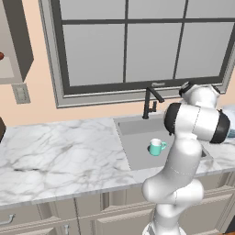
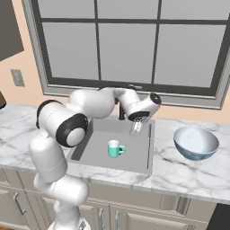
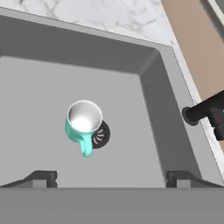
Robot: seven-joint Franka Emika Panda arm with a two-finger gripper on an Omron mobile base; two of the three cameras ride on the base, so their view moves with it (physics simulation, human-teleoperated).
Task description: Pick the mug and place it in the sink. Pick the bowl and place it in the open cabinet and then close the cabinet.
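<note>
Smooth teal mug (image 3: 83,124), glossy white inside. Matt grey sink (image 3: 52,83), flat finish. White marble surface (image 1: 59,156) w/ grey veining, polished. Bowl (image 2: 196,142) glazed, shiny. Matt black faucet (image 1: 150,102). Glossy white arm shells, dark joints.

Glossy white rounded arm (image 2: 54,148) segments with black joint bands.

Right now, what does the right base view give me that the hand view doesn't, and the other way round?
Right base alone: the bowl upright on the marble counter right of the sink, the window, and the open claw above the basin. Hand view alone: the round drain beside the mug. Both: the teal mug standing upright in the sink, plus the black faucet.
</note>
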